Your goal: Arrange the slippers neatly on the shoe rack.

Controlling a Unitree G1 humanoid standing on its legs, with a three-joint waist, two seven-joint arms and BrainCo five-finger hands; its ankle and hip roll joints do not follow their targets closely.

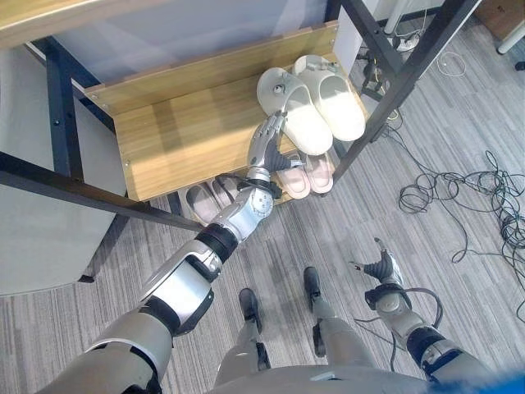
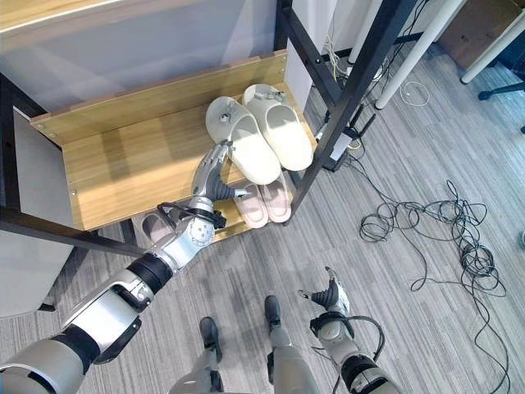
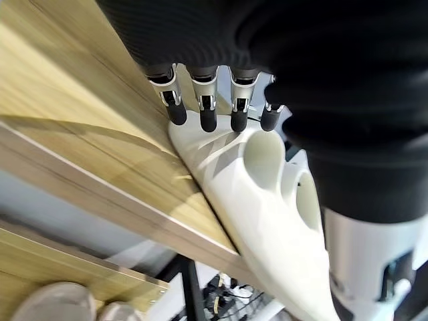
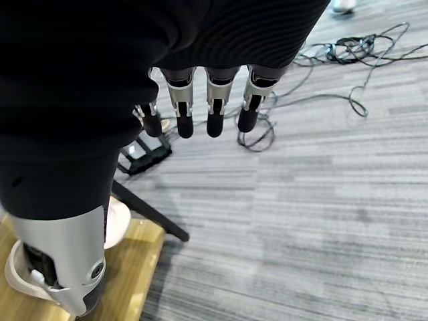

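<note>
Two white slippers (image 1: 316,103) lie side by side on the shelf (image 1: 176,135), the nearer one touching your left hand (image 1: 264,146), whose fingers (image 3: 207,117) are straight, tips against its side. Push gently and evenly so it slides square beside its partner, not over it. Your right hand (image 1: 381,269) hangs relaxed, well apart from both.
</note>
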